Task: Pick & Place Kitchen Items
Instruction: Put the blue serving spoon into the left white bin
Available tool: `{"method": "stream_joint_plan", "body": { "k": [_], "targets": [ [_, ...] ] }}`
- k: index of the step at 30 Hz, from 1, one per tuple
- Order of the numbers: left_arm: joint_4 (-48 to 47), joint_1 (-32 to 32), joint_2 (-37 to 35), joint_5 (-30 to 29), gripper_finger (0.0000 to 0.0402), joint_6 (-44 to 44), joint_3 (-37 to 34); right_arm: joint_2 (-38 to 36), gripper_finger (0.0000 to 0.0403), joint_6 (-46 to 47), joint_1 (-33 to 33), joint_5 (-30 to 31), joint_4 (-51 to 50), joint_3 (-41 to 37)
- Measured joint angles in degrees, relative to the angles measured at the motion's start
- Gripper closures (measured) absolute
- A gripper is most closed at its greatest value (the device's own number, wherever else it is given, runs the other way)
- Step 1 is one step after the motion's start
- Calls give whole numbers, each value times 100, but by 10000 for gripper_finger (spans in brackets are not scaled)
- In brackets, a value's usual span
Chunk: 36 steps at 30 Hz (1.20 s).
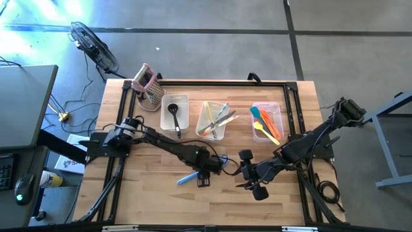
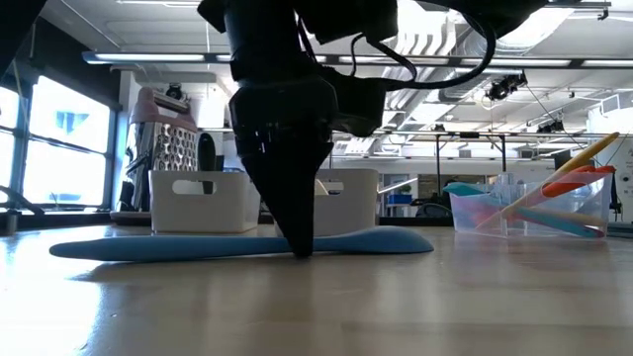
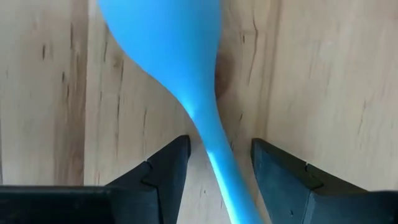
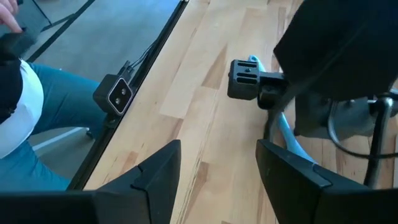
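The left gripper (image 3: 214, 171) stands low over the blue spatula (image 3: 168, 50) on the table (image 1: 148, 193), fingers (image 3: 161, 171) apart on either side of its handle, not closed. The arm hides most of it from above. The right gripper (image 4: 217, 168) waits nearby, open and empty.

**Down on the blue spatula**

My left gripper (image 2: 300, 242) stands tip-down on the table (image 2: 316, 307), its dark fingers straddling the blue spatula (image 2: 237, 244), which lies flat and runs out to both sides of me. Behind me sit two white-looking bins (image 2: 203, 203), with the grater (image 2: 170, 148) upright beyond the one on my left. Well off to my right, a clear bin (image 2: 534, 213) holds colored spatulas (image 2: 569, 178) leaning out over its rim.
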Motion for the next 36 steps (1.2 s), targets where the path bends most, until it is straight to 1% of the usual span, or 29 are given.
{"method": "stream_joint_plan", "body": {
  "k": [4, 6, 8, 12, 13, 19, 21, 26, 29, 31, 36],
  "targets": [
    [113, 2, -13, -90, 231, -290, -200, 0, 200, 78, 0, 81, 2, 0],
    [147, -4, -22, -117, 245, -371, -249, 0, 200, 80, 0, 134, 0, 0],
    [139, -56, -22, -214, 274, -449, -253, 0, 200, 107, 0, 138, 4, 0],
    [127, -163, -22, -469, 362, -514, -260, 0, 200, 230, 0, 147, 17, 0],
    [122, -187, -22, -513, 374, -543, -260, 0, 200, 246, 0, 146, 17, 0],
    [46, -419, -17, -920, 375, -641, -258, 0, 200, 333, 0, 149, 33, 0],
    [-141, -532, 8, -1106, 375, -633, -172, 0, 200, 375, 0, 146, 34, 0],
    [-1121, -837, 77, -1515, 375, -593, 431, 0, 200, 378, 0, 146, 43, 0],
    [-2188, -1000, 114, -1736, 376, -602, 954, 1, 200, 378, 2, 142, 90, 0],
    [-2753, -1082, 146, -1870, 376, -727, 1393, 2, 200, 378, 1, 145, 90, 0],
    [-4393, -1255, 103, -2552, 377, -1205, 2566, 2, 200, 378, 0, 146, 90, 0]
  ]
}}
